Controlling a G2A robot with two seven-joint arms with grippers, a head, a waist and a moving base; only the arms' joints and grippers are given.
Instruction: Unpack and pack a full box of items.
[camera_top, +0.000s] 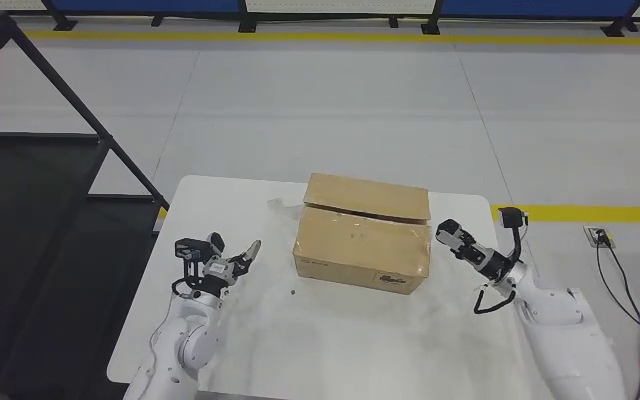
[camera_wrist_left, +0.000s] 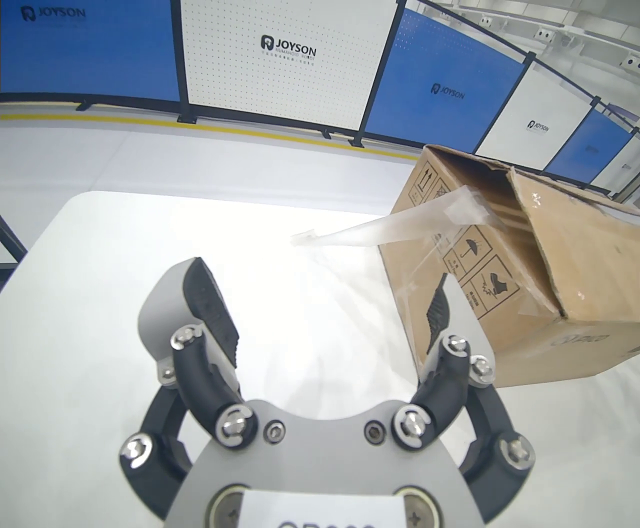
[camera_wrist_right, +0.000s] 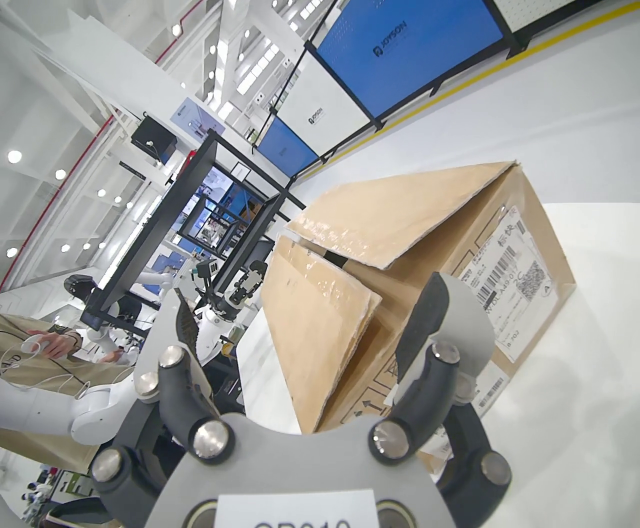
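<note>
— Whereabouts, the cardboard box (camera_top: 362, 238)?
— Middle of the desk (camera_top: 330, 340), toward the far edge. Top flaps down, seam slightly parted, one flap edge raised.
— Room around it?
— Bare white surface along the near side and past both ends. Loose strip of clear tape (camera_wrist_left: 380, 227) jutting from the top corner at the left end.
— And the arms?
— On the left pincer (camera_wrist_left: 320, 290), fingers spread, nothing held, apart from the left end. Same on the right pincer (camera_wrist_right: 305, 305): released, just beside the right end.
— Markings?
— Handling symbols (camera_wrist_left: 475, 270) on the left end; white shipping label (camera_wrist_right: 515, 280) with barcodes on the right end.
</note>
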